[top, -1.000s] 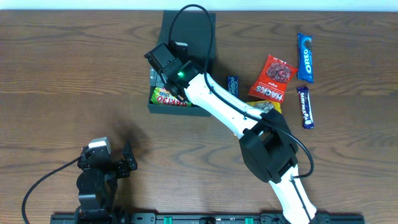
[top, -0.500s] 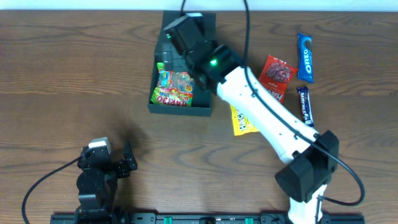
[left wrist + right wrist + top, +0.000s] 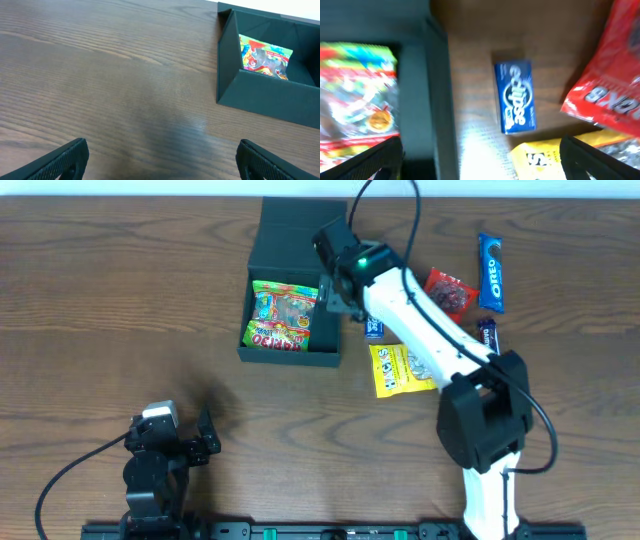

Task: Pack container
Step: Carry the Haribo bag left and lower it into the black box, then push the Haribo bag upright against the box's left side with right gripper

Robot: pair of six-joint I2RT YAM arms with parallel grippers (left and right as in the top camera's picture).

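The dark teal container [image 3: 290, 225] stands open at the back centre, with a colourful Haribo packet [image 3: 283, 315] lying inside. My right gripper [image 3: 335, 292] hovers open and empty over the container's right wall [image 3: 437, 100]. The right wrist view shows the Haribo packet [image 3: 357, 90] on the left and a blue Eclipse pack [image 3: 515, 97] on the table. My left gripper [image 3: 168, 442] rests open and empty near the front left. Its wrist view shows the container [image 3: 265, 97] far ahead on the right.
Right of the container lie the Eclipse pack [image 3: 373, 327], a yellow packet [image 3: 400, 370], a red packet [image 3: 450, 292], a blue Oreo pack [image 3: 490, 260] and a dark blue bar [image 3: 487, 338]. The container's flap lid stands at its far side.
My right gripper has swung from above the container's inside to over its right wall. The Haribo packet now lies uncovered in the container. The left arm has not moved.
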